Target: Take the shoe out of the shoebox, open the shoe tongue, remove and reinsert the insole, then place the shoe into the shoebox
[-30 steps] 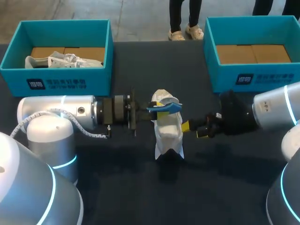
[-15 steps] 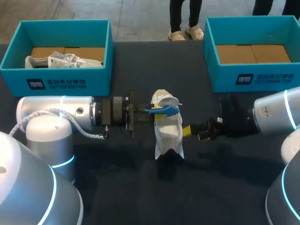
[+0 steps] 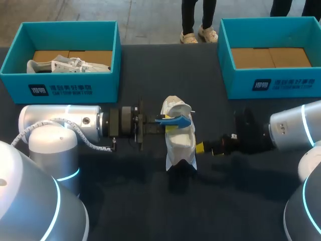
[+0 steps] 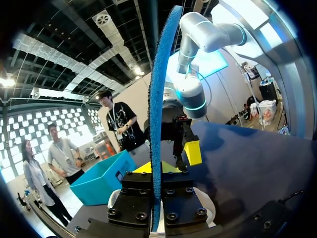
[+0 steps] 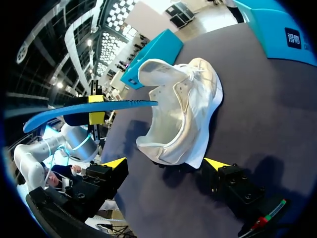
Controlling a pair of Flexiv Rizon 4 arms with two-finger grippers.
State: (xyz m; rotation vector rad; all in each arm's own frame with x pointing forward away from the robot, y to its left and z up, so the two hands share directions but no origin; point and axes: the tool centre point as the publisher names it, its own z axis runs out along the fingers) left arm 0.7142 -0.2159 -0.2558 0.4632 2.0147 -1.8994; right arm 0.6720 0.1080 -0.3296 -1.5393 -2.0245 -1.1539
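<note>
Left gripper (image 3: 161, 124) clamps the insole (image 3: 174, 119) above the shoe (image 3: 180, 144), crosswise to its long axis; right gripper (image 3: 204, 148), fingers spread and empty, waits just beside it.

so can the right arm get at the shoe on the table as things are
Probably yes: the right gripper is open close beside the shoe, with nothing between them; the insole sits above it.

Silver arms (image 3: 60, 120), cyan rings (image 3: 67, 174), seemingly coiled cable (image 3: 90, 141); black yellow-tipped hands (image 3: 172, 127) (image 3: 201, 147).
</note>
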